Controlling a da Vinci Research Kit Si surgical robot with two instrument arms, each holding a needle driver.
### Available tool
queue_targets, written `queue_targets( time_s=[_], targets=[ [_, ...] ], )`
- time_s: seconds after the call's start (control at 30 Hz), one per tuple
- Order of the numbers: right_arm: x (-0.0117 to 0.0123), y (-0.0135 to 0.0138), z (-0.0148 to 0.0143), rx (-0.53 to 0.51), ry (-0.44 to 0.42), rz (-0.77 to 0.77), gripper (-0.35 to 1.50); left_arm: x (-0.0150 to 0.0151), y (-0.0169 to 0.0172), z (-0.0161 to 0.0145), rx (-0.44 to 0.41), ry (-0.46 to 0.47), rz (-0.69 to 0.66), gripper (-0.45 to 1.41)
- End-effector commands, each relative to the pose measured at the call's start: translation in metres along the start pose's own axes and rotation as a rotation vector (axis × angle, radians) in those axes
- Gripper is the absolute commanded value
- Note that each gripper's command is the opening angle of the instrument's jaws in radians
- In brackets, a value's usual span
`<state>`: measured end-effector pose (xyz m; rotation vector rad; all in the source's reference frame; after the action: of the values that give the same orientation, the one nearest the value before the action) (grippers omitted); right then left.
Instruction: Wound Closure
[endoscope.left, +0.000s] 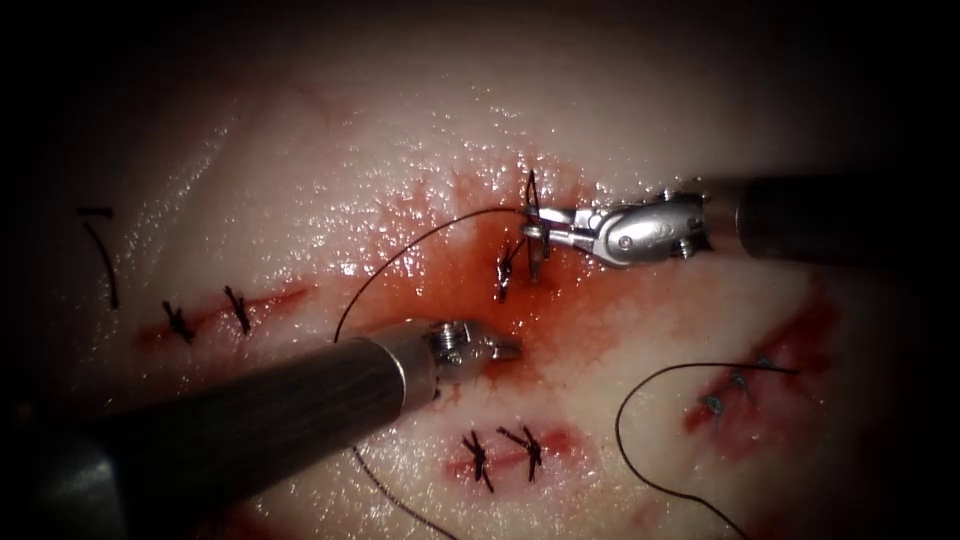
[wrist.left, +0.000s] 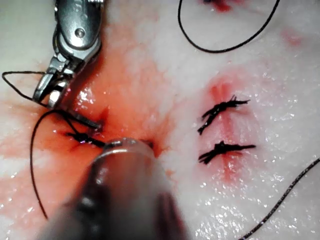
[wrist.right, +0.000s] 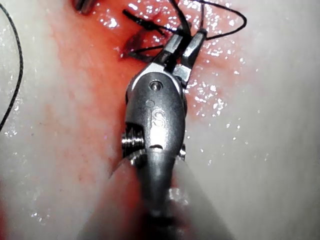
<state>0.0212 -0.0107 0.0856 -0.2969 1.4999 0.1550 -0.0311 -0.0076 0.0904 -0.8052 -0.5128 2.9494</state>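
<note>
My right claw grips the thread beside the knotted stitch on the central cut; my left claw sits closed and empty nearer; needle unseen, thread uncut.

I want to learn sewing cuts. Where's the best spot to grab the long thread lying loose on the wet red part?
Probably mid-arc on the thread, where it curves free over the red fluid left of the cut. The left tool could come from below, across the strand. Nearer the stitch, the right tool crowds it.
</note>
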Motion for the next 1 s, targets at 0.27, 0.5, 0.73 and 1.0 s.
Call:
queue_targets(
  time_s=[0.27,0.5,0.73,1.0],
  targets=[
    [-0.0017,-0.0032,0.0000,-0.004,-0.040,0.100,-0.35,0.0010,-0.0010,0.0002,-0.012,0.004,-0.004,0.14],
    [-0.0026,-0.0032,-0.0008,0.007,-0.114,0.343,-0.35,0.0012,-0.0012,0.0004,-0.009,0.006,-0.006,0.14],
    [-0.0036,-0.0039,-0.0009,0.032,-0.194,0.552,-0.35,0.0012,-0.0012,0.0004,-0.007,0.004,-0.006,0.14],
    [-0.0048,-0.0049,-0.0009,0.045,-0.244,0.822,-0.35,0.0009,-0.0011,0.0003,-0.004,0.006,-0.003,0.12]
  ],
)
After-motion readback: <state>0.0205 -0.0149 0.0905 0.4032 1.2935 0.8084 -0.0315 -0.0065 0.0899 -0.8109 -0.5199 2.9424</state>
